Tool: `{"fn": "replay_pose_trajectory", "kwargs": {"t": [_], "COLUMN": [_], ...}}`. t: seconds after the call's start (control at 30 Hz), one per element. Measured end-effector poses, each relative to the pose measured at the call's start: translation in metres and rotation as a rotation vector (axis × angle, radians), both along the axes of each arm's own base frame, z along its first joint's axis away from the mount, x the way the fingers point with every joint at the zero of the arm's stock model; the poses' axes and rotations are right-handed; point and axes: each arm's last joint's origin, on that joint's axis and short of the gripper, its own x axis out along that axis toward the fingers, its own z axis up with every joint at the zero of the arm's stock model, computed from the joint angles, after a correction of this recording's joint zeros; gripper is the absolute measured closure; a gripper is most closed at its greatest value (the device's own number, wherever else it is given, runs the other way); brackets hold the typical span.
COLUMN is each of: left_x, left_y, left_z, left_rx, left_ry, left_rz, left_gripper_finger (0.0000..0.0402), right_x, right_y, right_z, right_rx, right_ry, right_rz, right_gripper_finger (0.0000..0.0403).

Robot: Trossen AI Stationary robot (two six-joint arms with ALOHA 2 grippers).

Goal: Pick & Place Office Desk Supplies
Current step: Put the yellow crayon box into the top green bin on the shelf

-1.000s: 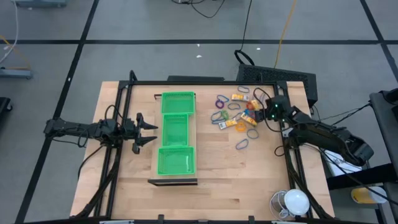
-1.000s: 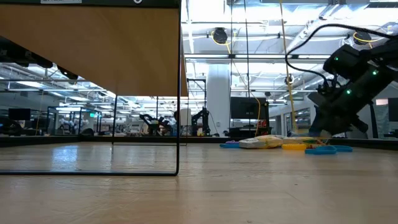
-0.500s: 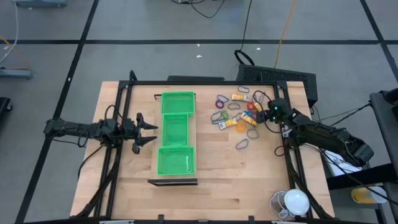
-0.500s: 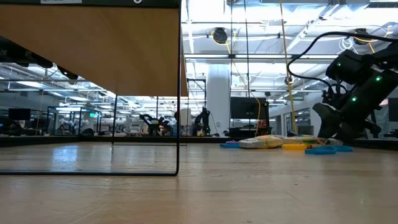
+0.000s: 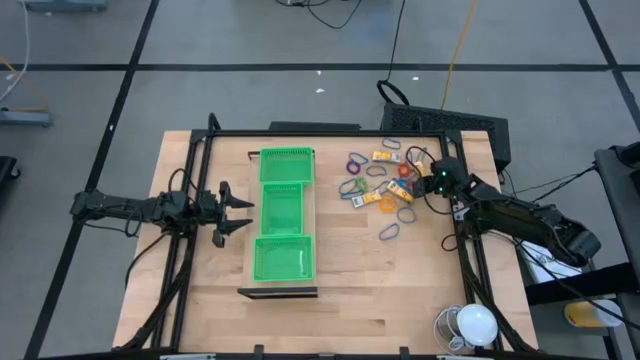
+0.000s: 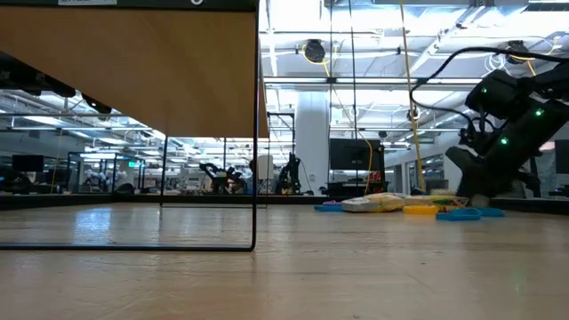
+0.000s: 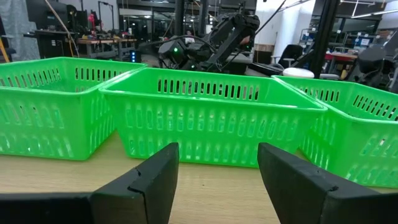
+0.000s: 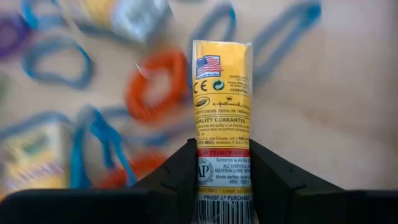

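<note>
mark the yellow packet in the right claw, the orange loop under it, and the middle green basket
yellow packet [image 8: 222, 106]: right wrist view, middle of its printed face.
orange loop [image 8: 148, 90]: right wrist view, left side of the ring.
middle green basket [image 7: 205, 127]: left wrist view, slotted front wall.

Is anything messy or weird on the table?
Yes, a bit. The loops and small packets lie scattered in a loose heap on the wood beside the green tray, whose three baskets look empty. The right gripper has its fingers closed on one yellow packet. Nothing looks broken or spilled.
</note>
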Motion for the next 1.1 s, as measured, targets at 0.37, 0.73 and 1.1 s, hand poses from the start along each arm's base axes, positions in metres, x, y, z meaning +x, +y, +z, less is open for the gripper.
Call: {"fn": "replay_pose_trajectory", "kwargs": {"t": [0.37,0.73,1.1], "left_x": [0.0,0.0,0.0], "left_y": [0.0,0.0,0.0], "left_z": [0.0,0.0,0.0], "left_rx": [0.0,0.0,-0.001], "left_ry": [0.0,0.0,-0.005], "left_rz": [0.0,0.0,0.0], "left_gripper_finger": [0.0172,0.0172,0.0172], "right_x": [0.016,0.035,0.052], "right_y": [-0.009,0.006,0.038], "right_z": [0.027,0.073,0.088], "right_rx": [-0.172,-0.346,-0.466], "right_ry": [-0.319,-0.76,-0.858], "right_rz": [0.167,0.727,1.032], "right_gripper_finger": [0.0295,0.0299,0.0298]}}
